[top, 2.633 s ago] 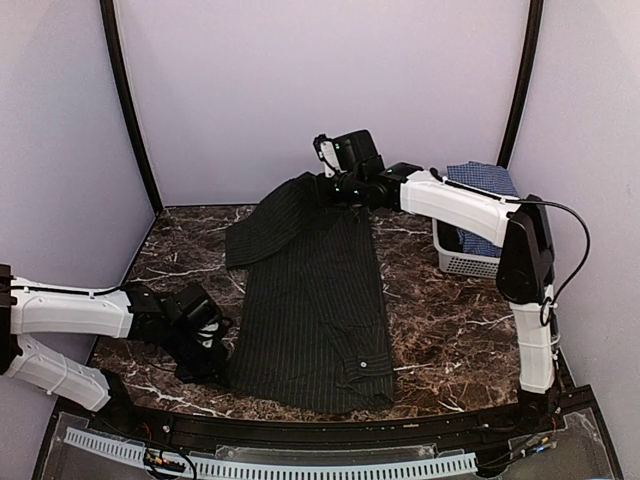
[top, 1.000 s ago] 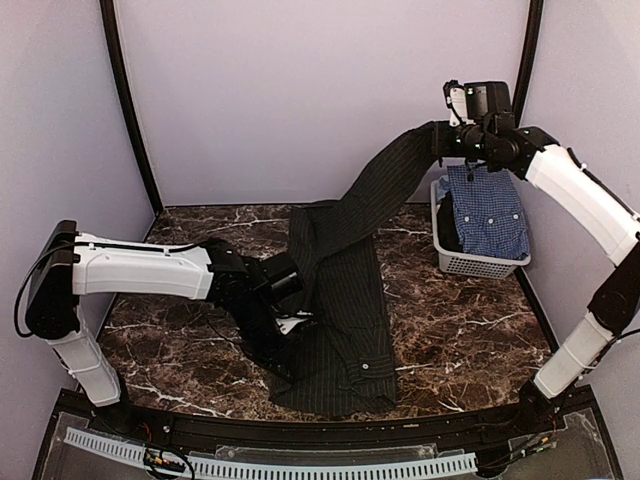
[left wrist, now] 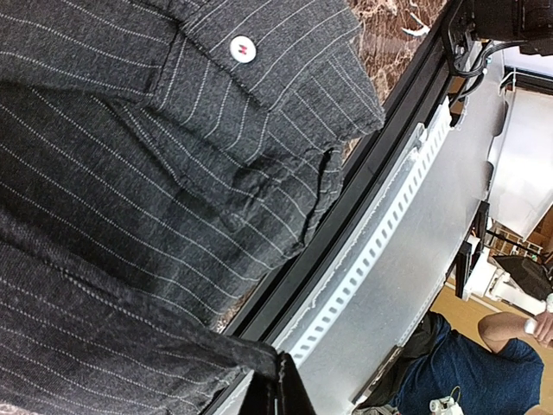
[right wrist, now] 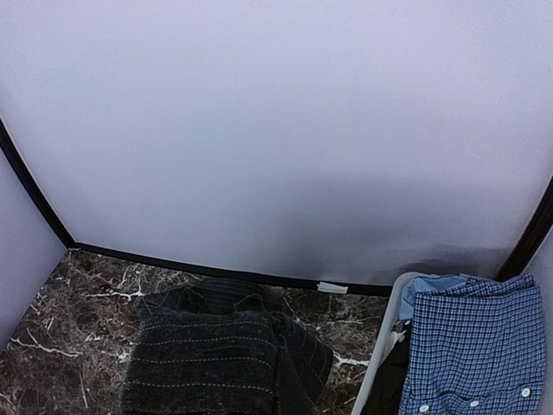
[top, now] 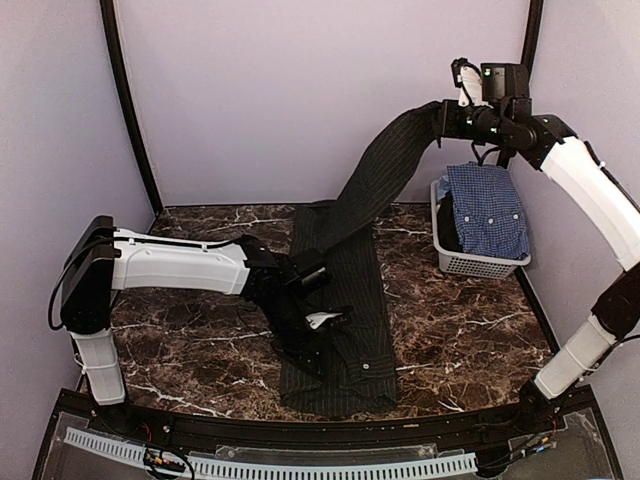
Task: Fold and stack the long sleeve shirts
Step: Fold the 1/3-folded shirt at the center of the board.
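The black pinstriped shirt (top: 350, 290) lies lengthwise in the middle of the marble table. My left gripper (top: 318, 328) is low over its near half, shut on a fold of its left edge pulled over the body. In the left wrist view the fingertips (left wrist: 278, 399) pinch the dark cloth, above the shirt (left wrist: 130, 173) with a white button (left wrist: 243, 49). My right gripper (top: 443, 118) is high at the back right, shut on the shirt's sleeve (top: 385, 170), which hangs taut down to the table. The blue-and-white check shirt (top: 487, 208) is draped in the basket, also in the right wrist view (right wrist: 471, 346).
The white slatted basket (top: 482, 265) stands at the back right by the wall, its rim in the right wrist view (right wrist: 378, 359). The table's black front rail and perforated white strip (left wrist: 380, 233) run close to the shirt's near hem. Lilac walls enclose the table.
My left gripper has moved right, carrying the shirt's left edge over the body and narrowing it. My right gripper has lifted the sleeve a little higher.
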Robot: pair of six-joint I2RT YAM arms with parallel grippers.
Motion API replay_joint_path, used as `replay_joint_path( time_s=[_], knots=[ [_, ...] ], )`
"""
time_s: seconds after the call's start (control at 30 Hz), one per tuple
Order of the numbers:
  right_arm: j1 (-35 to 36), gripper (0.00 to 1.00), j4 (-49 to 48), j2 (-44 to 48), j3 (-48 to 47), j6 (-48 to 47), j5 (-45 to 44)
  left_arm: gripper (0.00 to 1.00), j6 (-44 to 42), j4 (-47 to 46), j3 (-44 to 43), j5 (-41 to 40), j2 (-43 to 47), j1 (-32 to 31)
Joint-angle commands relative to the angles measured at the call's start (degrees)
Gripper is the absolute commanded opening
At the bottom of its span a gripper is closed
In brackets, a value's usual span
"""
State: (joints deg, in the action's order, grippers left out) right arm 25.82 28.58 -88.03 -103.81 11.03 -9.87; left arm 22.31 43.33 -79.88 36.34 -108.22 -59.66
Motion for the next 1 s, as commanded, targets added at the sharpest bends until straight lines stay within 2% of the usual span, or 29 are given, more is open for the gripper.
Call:
replay_joint_path(
  time_s=[0.0, 0.3, 0.6, 0.77, 0.87, 0.97],
  knots=[
    [0.05, 0.0, -0.76, 2.1, -1.4, 0.05, -0.24, 0.0, 0.38, -0.53, -2.7, 2.12, -0.73, -0.37],
    [0.1, 0.0, -0.79, 2.92, 1.28, 1.01, 0.9, 0.0, 1.68, -4.0, -3.14, 3.97, -3.98, -0.37],
    [0.61, 0.0, -4.22, 6.21, 13.52, 4.28, 3.26, 0.02, 3.85, -10.52, 2.95, 3.94, -7.03, -0.37],
    [1.74, 0.0, -5.73, 7.42, 19.71, 5.79, 4.45, 0.15, 3.9, -12.22, 5.79, 3.52, -6.88, -0.37],
    [2.69, 0.0, -5.78, 7.37, 21.39, 6.02, 4.29, 0.3, 3.81, -12.33, 5.37, 2.74, -5.63, -0.37],
    [3.53, 0.0, -5.45, 7.3, 22.09, 5.95, 3.95, 0.41, 4.15, -11.92, 3.59, 1.82, -3.32, -0.18]
  ],
)
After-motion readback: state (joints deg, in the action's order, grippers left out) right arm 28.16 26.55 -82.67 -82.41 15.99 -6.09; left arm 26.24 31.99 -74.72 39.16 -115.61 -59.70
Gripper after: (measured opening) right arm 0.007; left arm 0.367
